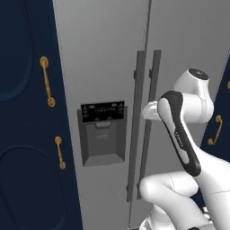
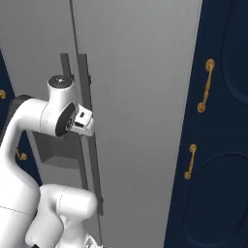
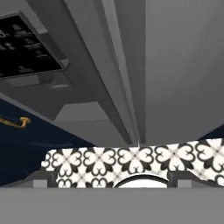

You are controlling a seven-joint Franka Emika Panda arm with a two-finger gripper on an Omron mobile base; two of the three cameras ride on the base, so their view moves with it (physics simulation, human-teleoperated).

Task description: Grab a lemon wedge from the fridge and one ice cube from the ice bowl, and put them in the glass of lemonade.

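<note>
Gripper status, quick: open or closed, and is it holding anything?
Gripper: open, holding nothing; it points at the closed fridge near the door handles.

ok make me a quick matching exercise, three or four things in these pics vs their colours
Things:
1. fridge
2. dispenser panel
3. cabinets
4. cabinet handles

Colours:
a. gold
b. navy
c. black
d. grey

Pairs: 1-d, 2-c, 3-b, 4-a
</note>
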